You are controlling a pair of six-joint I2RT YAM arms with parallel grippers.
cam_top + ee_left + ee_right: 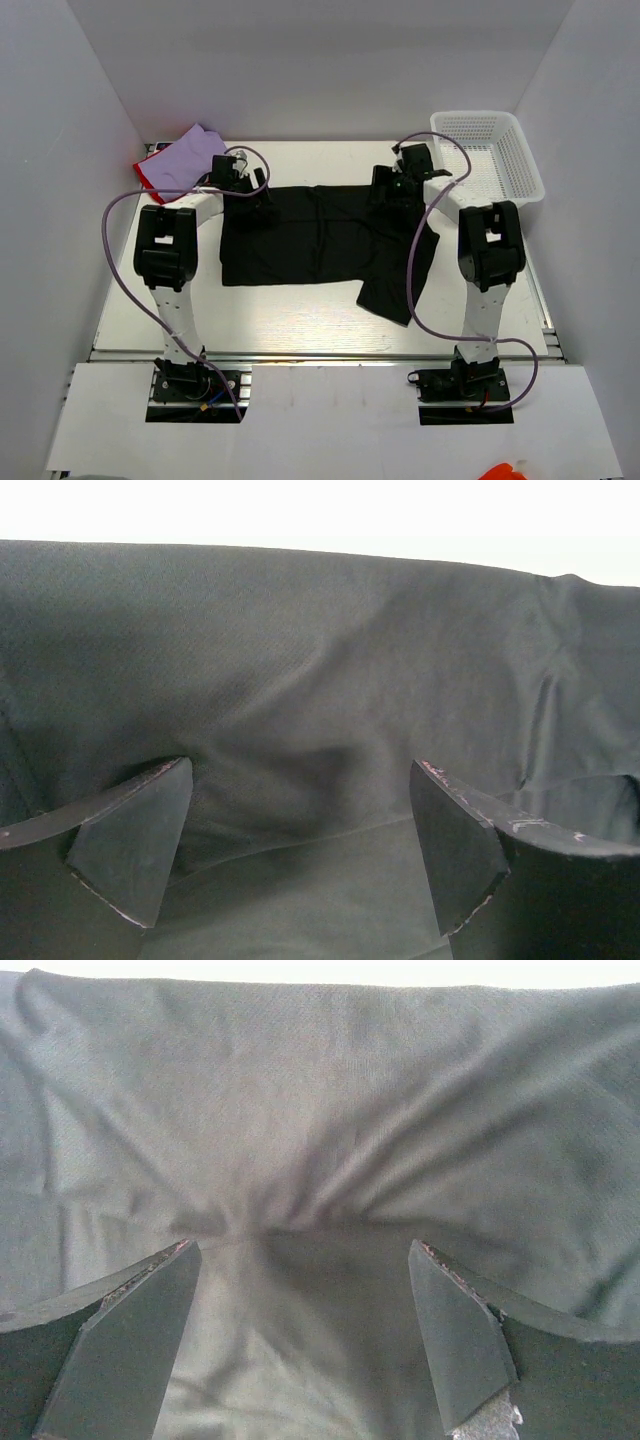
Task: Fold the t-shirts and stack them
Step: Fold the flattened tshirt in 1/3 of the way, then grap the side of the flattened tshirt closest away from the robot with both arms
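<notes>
The black t-shirt point(320, 245) lies spread across the middle of the table, with one part trailing toward the near right. My left gripper point(262, 198) is open over its far left edge, and black cloth point(300, 710) fills the left wrist view between the fingers. My right gripper point(390, 190) is open over the far right edge, above wrinkled black cloth point(320, 1160). The lavender t-shirt point(188, 158) lies on the red t-shirt point(147, 175) at the far left corner.
A white mesh basket point(492, 150) stands at the far right corner. White walls enclose the table on three sides. Purple cables loop from both arms over the table.
</notes>
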